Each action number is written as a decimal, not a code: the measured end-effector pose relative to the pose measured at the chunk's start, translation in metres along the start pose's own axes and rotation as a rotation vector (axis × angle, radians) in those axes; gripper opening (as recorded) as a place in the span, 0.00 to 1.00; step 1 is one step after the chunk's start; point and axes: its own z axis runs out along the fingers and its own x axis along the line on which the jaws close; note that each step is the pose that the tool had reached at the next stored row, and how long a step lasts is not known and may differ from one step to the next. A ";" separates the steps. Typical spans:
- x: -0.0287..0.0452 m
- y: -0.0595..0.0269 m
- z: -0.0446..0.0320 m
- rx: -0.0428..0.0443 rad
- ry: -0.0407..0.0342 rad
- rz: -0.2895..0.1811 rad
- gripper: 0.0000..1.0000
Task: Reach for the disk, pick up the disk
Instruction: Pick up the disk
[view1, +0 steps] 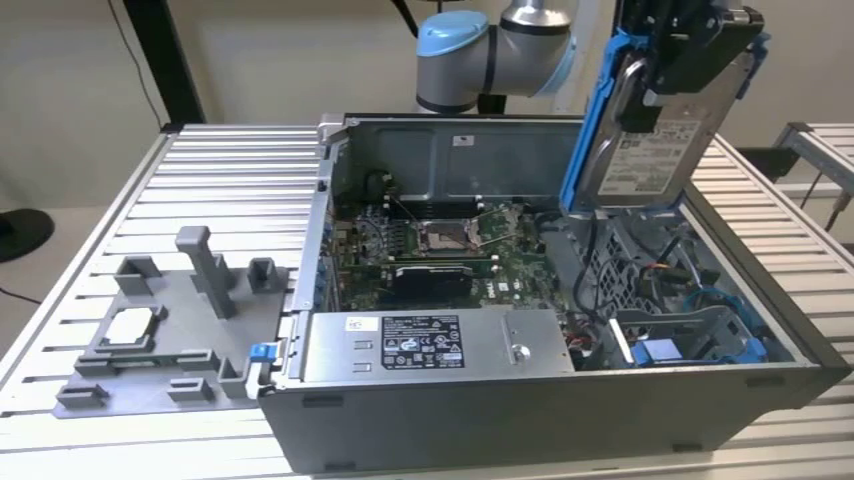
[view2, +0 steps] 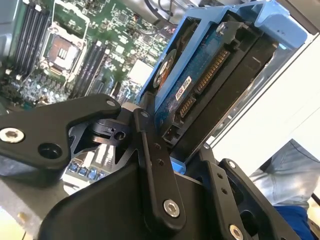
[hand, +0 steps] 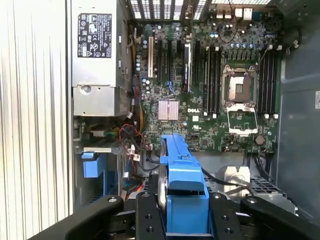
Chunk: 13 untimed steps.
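The disk (view1: 650, 140) hangs upright above the open computer case's right side in the exterior view. It is silver-grey, its white label faces the camera, and blue rails run along its edges. My gripper (view1: 694, 60) is shut on its upper end, and the black fingers (view1: 667, 85) overlap its top. In the first wrist view my gripper (hand: 184, 216) clamps the disk's blue rail (hand: 182, 175) between both fingers. In the second wrist view the disk (view2: 210, 80) shows its circuit-board face and connectors, held in my gripper (view2: 186, 162).
The open computer case (view1: 534, 410) holds a motherboard (view1: 441, 240), a power supply (view1: 427, 345) and a drive bay with a blue bracket (view1: 661, 355) below the disk. A grey fixture (view1: 160, 330) stands on the slatted table (view1: 80, 260) at the exterior view's left.
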 end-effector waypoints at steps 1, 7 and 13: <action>0.0011 -0.0001 0.0000 -0.0003 0.0000 0.000 0.00; 0.0079 -0.0005 0.0000 -0.0020 0.0000 0.000 0.00; 0.0158 -0.0012 -0.0001 -0.0041 0.0001 0.000 0.00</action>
